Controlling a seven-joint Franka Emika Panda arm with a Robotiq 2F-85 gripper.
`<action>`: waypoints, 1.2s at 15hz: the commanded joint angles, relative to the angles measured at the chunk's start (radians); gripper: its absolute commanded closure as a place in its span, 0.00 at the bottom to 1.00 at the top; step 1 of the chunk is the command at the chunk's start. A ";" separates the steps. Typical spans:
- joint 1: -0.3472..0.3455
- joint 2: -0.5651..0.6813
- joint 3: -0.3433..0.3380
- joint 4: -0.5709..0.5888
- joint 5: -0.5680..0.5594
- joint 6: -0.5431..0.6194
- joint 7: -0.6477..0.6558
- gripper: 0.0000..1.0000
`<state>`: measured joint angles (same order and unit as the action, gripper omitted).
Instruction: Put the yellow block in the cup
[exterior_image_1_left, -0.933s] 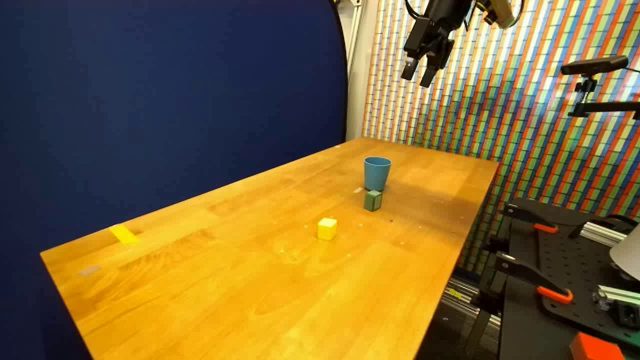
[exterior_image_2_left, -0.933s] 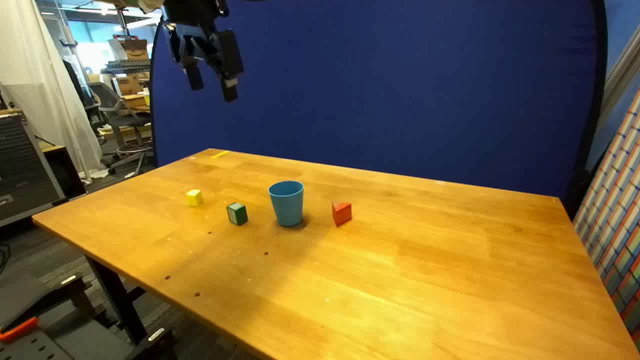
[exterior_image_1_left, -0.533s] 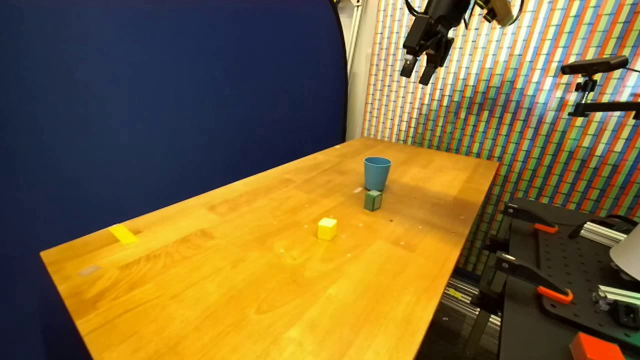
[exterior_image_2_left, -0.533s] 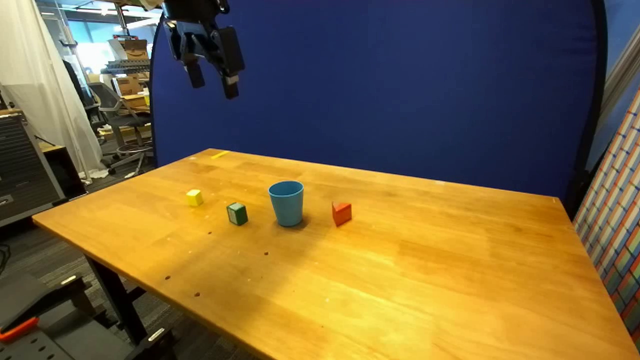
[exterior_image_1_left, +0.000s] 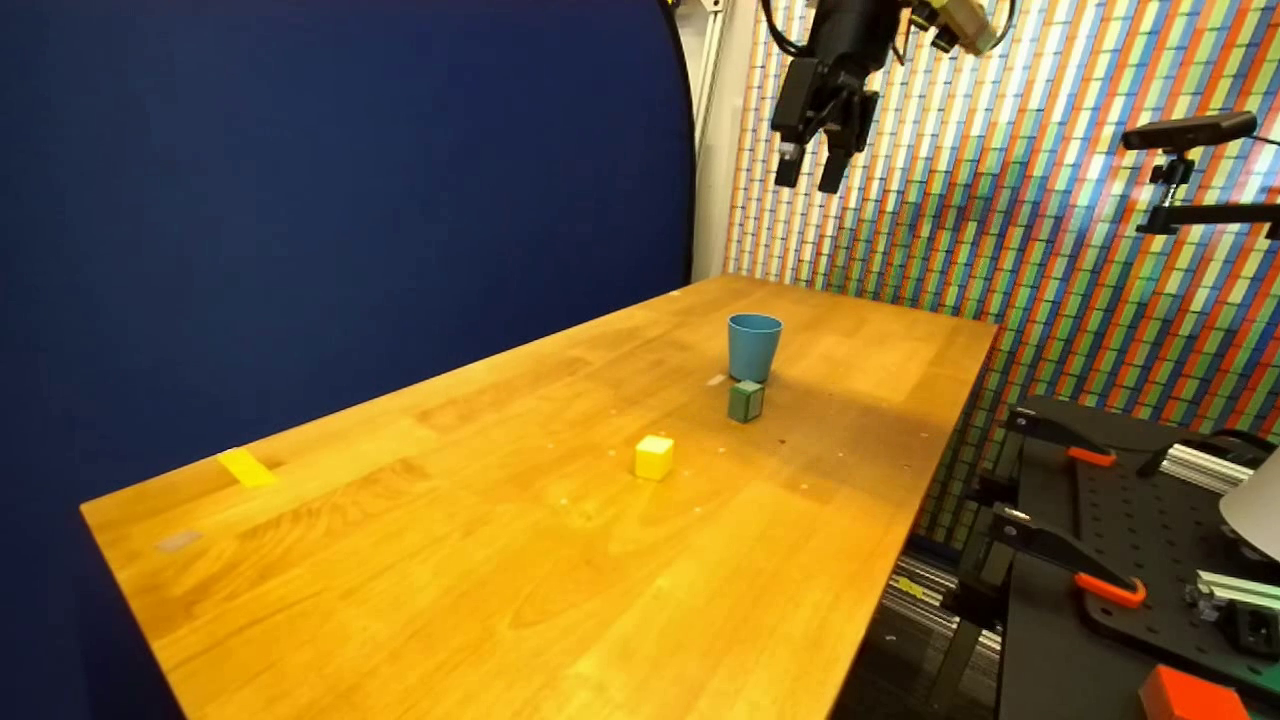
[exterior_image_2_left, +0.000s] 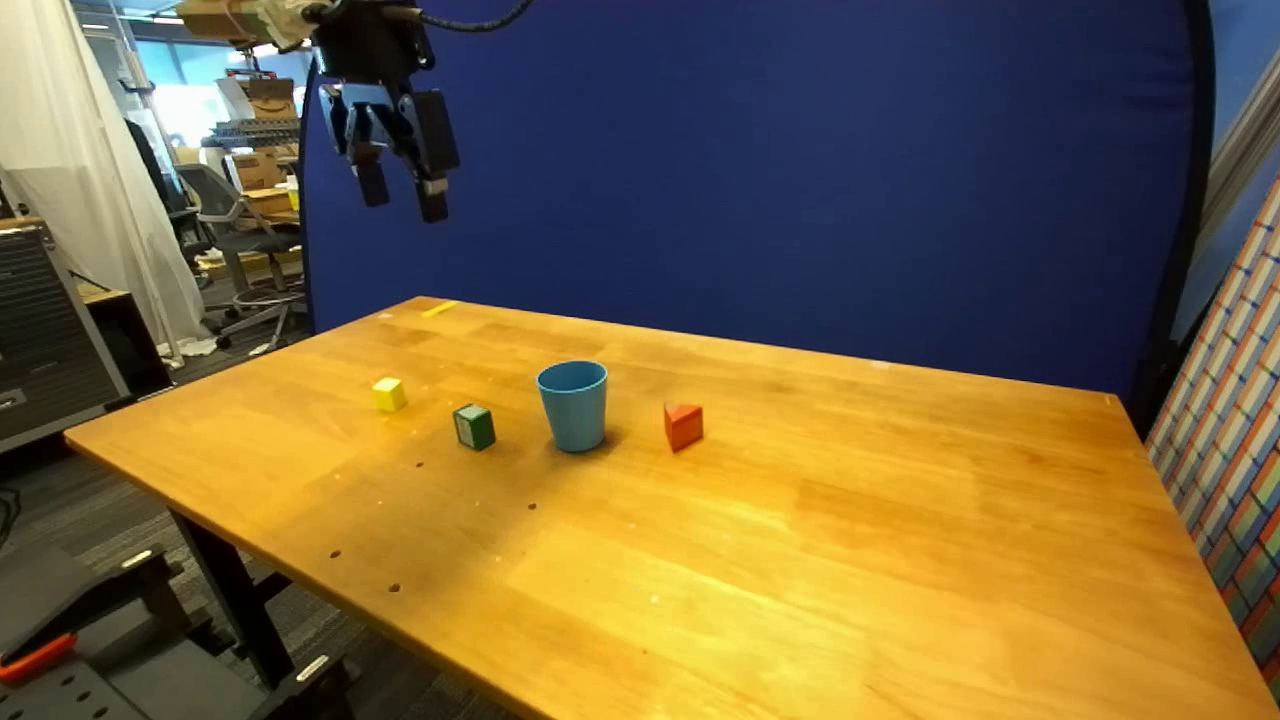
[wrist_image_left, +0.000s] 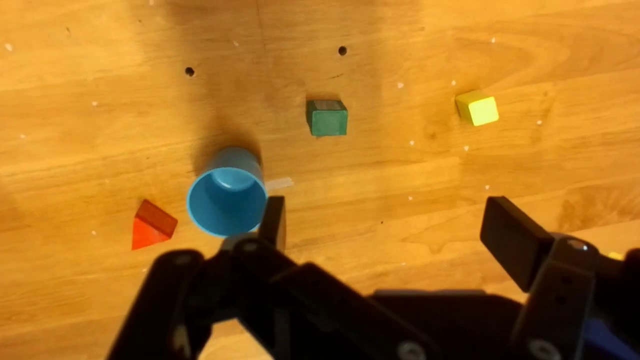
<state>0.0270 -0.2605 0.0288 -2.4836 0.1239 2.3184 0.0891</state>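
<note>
On table (exterior_image_2_left: 850, 560): yellow block (exterior_image_2_left: 389, 396), upright cup (exterior_image_2_left: 576, 415). Above: hand (exterior_image_2_left: 403, 204), jaws parted.

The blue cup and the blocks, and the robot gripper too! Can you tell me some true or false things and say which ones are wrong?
The red block is beside the blue cup. True.
In the wrist view, the green block is left of the yellow block. True.
The cup is tipped over. False: it stands upright.
The yellow block is inside the cup. False: it sits on the table.
The gripper is open and holds nothing. True.
The gripper touches the table. False: it hangs above it.
</note>
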 joint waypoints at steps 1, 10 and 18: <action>0.020 0.254 0.068 0.224 -0.072 -0.111 0.105 0.00; 0.118 0.809 0.094 0.650 -0.064 -0.165 0.132 0.00; 0.179 0.953 0.114 0.674 0.090 -0.094 0.230 0.00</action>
<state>0.1812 0.6861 0.1456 -1.8011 0.1664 2.2055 0.2538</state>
